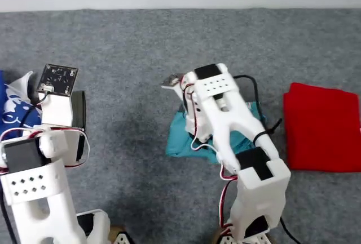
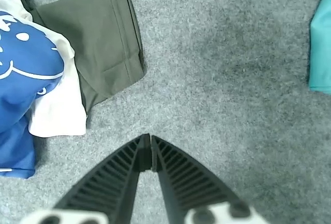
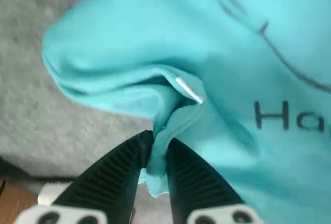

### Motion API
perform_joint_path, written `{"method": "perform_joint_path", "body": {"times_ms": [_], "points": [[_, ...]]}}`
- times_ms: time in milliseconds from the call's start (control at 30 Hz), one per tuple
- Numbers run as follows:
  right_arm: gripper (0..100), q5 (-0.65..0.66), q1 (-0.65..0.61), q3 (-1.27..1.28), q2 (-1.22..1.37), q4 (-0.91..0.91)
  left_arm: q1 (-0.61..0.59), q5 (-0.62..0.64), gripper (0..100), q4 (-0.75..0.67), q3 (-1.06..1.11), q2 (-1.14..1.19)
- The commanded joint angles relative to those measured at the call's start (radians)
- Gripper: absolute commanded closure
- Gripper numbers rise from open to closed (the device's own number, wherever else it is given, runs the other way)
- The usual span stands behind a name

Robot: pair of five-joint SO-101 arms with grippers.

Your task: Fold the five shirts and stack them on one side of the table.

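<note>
Legend: the left arm [image 1: 39,193] rises from the near left corner of the table [image 1: 124,47], with its wrist over the heap of unfolded garments at that edge. The left gripper [image 2: 150,141] hangs above bare surface, its two ribbed black fingers pressed tip to tip with nothing between them. The right arm [image 1: 225,120] stretches from the near edge toward mid-table and bends down over the teal shirt [image 1: 180,140]. The right gripper [image 3: 156,141] is pinched on a bunched fold at that shirt's edge, and soft knit fabric [image 3: 155,53] wells up in rounded creases either side of the fingers. A dark printed line and lettering cross the teal cloth, and a small pale tag lies in the crease. The teal shirt lies crumpled near the table's centre. The red shirt [image 1: 321,128] lies flat as a neat rectangle at the right side, well apart from the heap. In that heap, a smooth olive shirt [image 2: 103,43] with a stitched hem lies partly under a white shirt [image 2: 57,110], which is overlapped by a blue shirt [image 2: 26,74] bearing white print. The table covering is grey, with a coarse, felt-like nap.
</note>
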Motion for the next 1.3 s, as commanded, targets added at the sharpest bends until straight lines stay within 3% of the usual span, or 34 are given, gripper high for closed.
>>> {"method": "perform_joint_path", "body": {"times_ms": [0, 200, 367, 467, 733, 933, 1100, 1267], "points": [[98.8, 0.064, 0.073, -0.057, -0.008, 0.071, -0.003, -0.009, 100, -0.023, -0.005, -0.015], [97.0, 0.189, 0.165, -0.057, -0.012, 0.096, 0.0, -0.009, 100, -0.021, -0.005, -0.015], [81.5, 0.193, 0.163, -0.057, -0.091, 0.097, -0.002, -0.009, 100, -0.021, -0.007, -0.015], [77.7, 0.198, 0.157, -0.057, -0.191, 0.097, -0.003, -0.009, 100, -0.021, -0.007, -0.015], [79.2, 0.192, 0.133, -0.057, -0.318, 0.088, 0.002, -0.005, 100, -0.026, -0.007, -0.014], [99.5, 0.184, 0.01, -0.057, -0.186, 0.012, 0.002, -0.003, 100, -0.028, -0.007, -0.014], [98.9, 0.094, -0.024, -0.057, -0.054, -0.035, -0.003, -0.006, 100, -0.021, -0.007, -0.014], [98.9, 0.083, -0.054, -0.057, 0.065, 0.039, -0.005, -0.008, 100, -0.02, -0.007, -0.015]]}}
